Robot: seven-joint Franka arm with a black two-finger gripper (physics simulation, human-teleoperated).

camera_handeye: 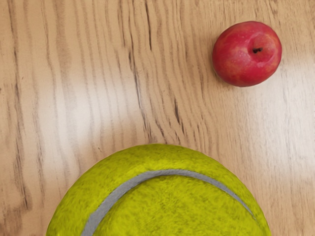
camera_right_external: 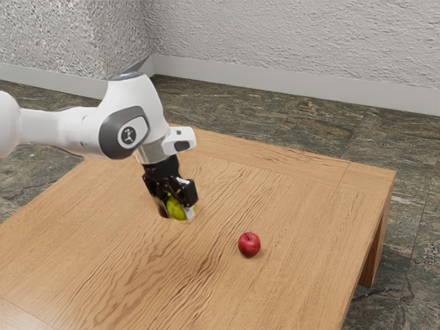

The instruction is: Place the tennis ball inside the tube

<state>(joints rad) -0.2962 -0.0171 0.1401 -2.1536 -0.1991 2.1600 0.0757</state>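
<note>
The gripper (camera_right_external: 177,209) pinches the tennis ball (camera_handeye: 172,206) between its two fingers, over the counter (camera_right_external: 295,199); whether the ball touches the wood I cannot tell. A red apple (camera_right_external: 249,245) sits on the counter, apart from the ball, toward the exterior view's right.

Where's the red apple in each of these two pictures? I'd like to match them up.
Exterior view: the apple sits on the wooden table, toward the exterior view's right from the tool.
Wrist view: it lies on the same wood, apart from the big yellow-green tennis ball.
Shared landmark: that tennis ball, seen at the tool in the exterior view.
</note>
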